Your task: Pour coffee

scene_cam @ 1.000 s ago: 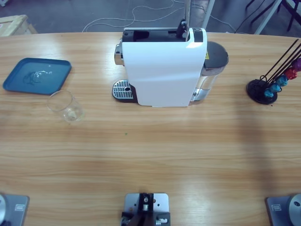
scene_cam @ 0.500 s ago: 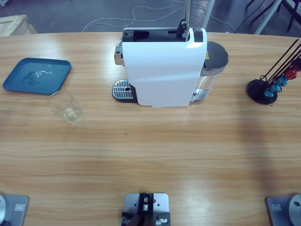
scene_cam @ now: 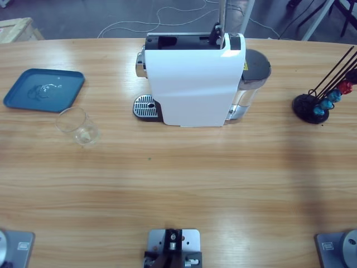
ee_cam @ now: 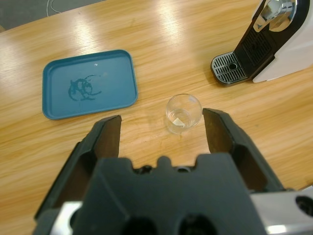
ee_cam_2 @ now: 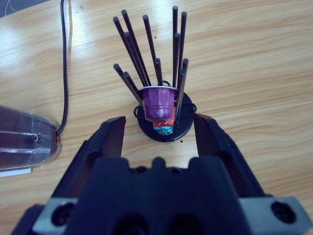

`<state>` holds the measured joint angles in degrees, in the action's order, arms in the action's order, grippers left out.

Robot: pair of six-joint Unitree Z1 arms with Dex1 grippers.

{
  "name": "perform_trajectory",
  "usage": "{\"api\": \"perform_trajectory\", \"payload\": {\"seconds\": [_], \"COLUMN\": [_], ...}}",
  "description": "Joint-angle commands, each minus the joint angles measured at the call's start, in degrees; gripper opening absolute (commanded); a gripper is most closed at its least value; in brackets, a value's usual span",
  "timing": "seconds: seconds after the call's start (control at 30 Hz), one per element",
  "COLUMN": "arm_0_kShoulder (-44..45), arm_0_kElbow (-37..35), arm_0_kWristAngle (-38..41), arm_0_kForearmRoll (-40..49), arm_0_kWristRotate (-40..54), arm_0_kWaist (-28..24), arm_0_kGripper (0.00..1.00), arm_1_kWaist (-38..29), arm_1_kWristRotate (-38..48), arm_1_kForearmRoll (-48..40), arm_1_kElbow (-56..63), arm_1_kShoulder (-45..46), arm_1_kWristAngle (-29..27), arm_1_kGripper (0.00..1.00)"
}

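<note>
Your left end effector (ee_cam: 161, 129) hangs above the desk (scene_cam: 184, 184) with its jaws spread wide and nothing between them; the empty clear glass (ee_cam: 183, 113) stands upright on the wood below, in line with the gap between the jaws. You see no coffee in that glass or anywhere else. Beside the glass lies the blue tray (ee_cam: 89, 90), flat on the desk and apart from it. The white coffee machine (scene_cam: 195, 81) stands near the far edge, its drip grate (scene_cam: 145, 106) facing the glass's side, well apart from the glass.

Your right end effector (ee_cam_2: 159, 132) is also released, jaws wide, looking down on the black capsule rack (ee_cam_2: 164, 120). A purple capsule (ee_cam_2: 159, 102) sits among the rack's thin rods, above others. Neither arm shows in the high view.
</note>
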<state>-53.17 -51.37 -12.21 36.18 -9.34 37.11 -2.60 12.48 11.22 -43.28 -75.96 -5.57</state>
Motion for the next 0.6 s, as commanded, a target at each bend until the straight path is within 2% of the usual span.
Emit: {"api": "perform_trajectory", "payload": {"seconds": [0.03,0.1,0.17,0.27,0.3,0.43,0.47,0.5,0.53,0.6], "arm_0_kShoulder": [0.6,0.6,0.6,0.7,0.7,0.9,0.9,1.0,1.0,1.0], "arm_0_kElbow": [2.3,2.3,2.3,2.3,2.3,2.3,2.3,2.3,2.3,2.3], "arm_0_kWristAngle": [-0.8,-0.8,-0.8,-0.8,-0.7,-0.7,-0.7,-0.7,-0.7,-0.7], "arm_0_kForearmRoll": [-0.8,-0.8,-0.8,-0.8,-0.8,-0.8,-0.8,-0.8,-0.8,-0.8], "arm_0_kWristRotate": [0.9,1.0,1.0,1.0,1.0,1.0,1.0,1.1,1.1,1.1], "arm_0_kWaist": [0.4,0.4,0.4,0.4,0.4,0.4,0.4,0.4,0.4,0.4], "arm_0_kGripper": [0.709,0.706,0.708,0.707,0.707,0.708,0.707,0.709,0.709,0.709], "arm_1_kWaist": [0.8,0.8,0.8,0.8,0.8,0.8,0.8,0.8,0.8,0.8], "arm_1_kWristRotate": [0.3,0.5,0.6,0.7,0.8,1.1,1.2,1.2,1.3,1.5], "arm_1_kForearmRoll": [-1.0,-1.0,-1.1,-1.2,-1.2,-1.6,-1.7,-2.0,-2.1,-2.1], "arm_1_kElbow": [1.3,1.5,1.8,2.0,2.0,2.0,1.9,1.9,1.9,1.8], "arm_1_kShoulder": [-3.0,-2.9,-2.8,-2.9,-3.0,-3.4,-3.5,-3.5,-3.6,-3.8], "arm_1_kWristAngle": [-0.5,-0.5,-0.6,-0.6,-0.7,-0.8,-0.8,-0.7,-0.7,-0.7], "arm_1_kGripper": [0.584,0.582,0.536,0.381,0.299,0.287,0.253,0.149,0.13,0.0]}}
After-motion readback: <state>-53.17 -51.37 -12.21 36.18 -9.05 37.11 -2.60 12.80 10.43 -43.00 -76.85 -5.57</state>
